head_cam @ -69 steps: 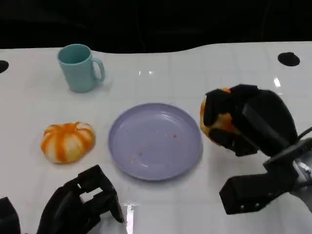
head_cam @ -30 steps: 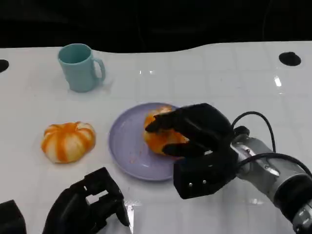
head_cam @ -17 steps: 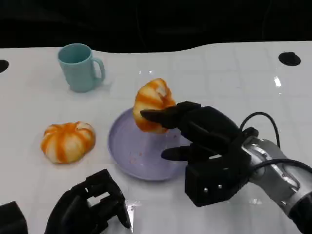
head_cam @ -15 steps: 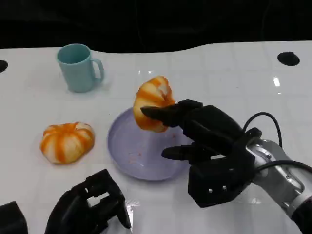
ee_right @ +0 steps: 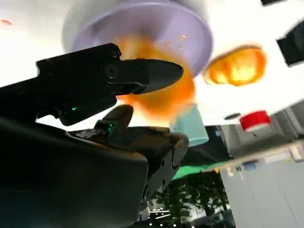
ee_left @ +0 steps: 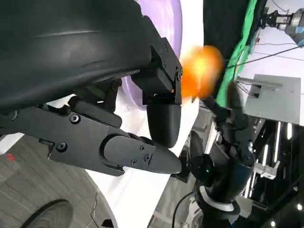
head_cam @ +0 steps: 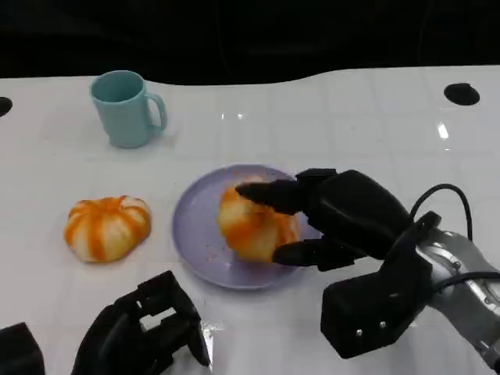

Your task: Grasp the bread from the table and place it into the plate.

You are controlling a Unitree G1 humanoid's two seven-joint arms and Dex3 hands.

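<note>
An orange-and-white striped bread (head_cam: 251, 230) is in the air over the lilac plate (head_cam: 191, 226) at mid-table. My right hand (head_cam: 351, 215) reaches in from the right with its fingers spread around the bread: one finger lies over its top and the thumb is by its near side. The bread (ee_right: 161, 95) shows blurred beyond my right hand (ee_right: 95, 95) in the right wrist view, over the plate (ee_right: 142, 23). My left hand (head_cam: 141, 332) rests low at the table's near left, holding nothing, fingers loosely bent. In the left wrist view my left hand (ee_left: 118, 118) points toward the blurred bread (ee_left: 202, 71).
A second striped bread (head_cam: 108, 226) sits on the table left of the plate. A teal mug (head_cam: 123, 108) stands at the far left. The white table ends at a dark edge along the back, with a black disc (head_cam: 461, 94) at the far right.
My right hand carried the bread from the plate's right over it and spread its fingers. The bread rose to the plate's far rim, then dropped back toward the plate's middle. Left hand still.
</note>
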